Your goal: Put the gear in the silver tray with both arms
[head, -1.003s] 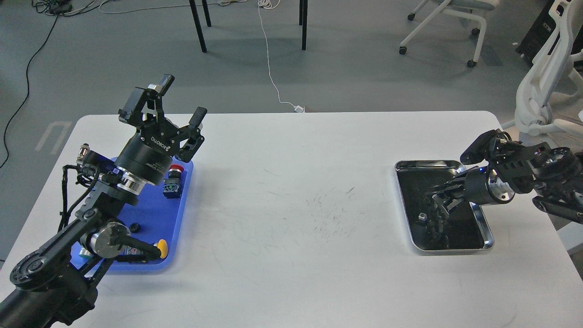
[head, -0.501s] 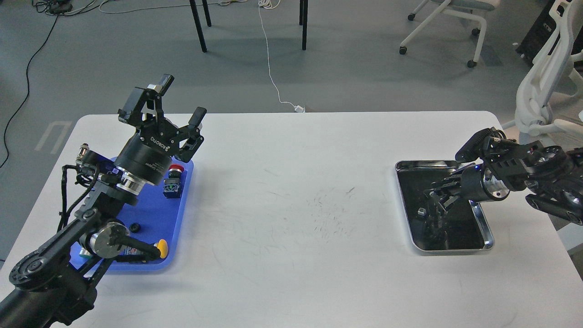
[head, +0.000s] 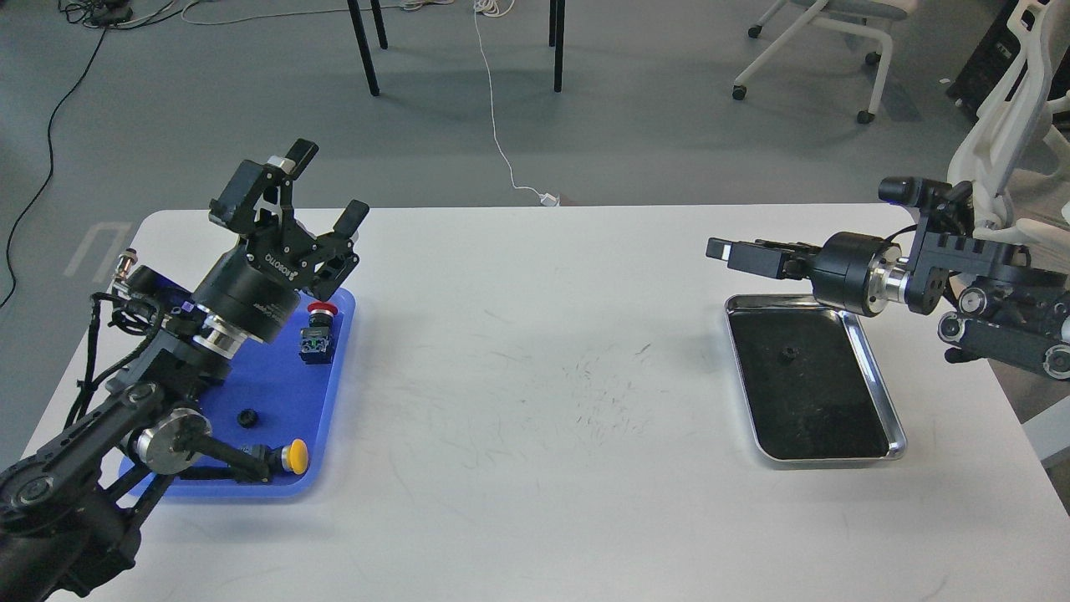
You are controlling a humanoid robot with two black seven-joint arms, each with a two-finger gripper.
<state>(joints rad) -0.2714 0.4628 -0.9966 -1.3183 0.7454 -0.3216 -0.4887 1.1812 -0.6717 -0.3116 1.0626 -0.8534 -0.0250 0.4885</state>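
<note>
Right gripper [head: 726,249]: fingers indistinguishable, above silver tray's [head: 878,378] far rim; gear [head: 786,354] below. Left gripper [head: 318,188] spread, empty.

Left pincer [head: 311,186] agape, raised.

Place: robotics lab or office workroom
Floor: grey, with loose cables [head: 50,125] trailing across it
Furniture: white office chairs [head: 823,42] on castors, black table legs [head: 364,46]
Work area: scuffed white surface [head: 535,376] carrying a blue parts tray [head: 276,393] with push-button switches [head: 318,334]
</note>
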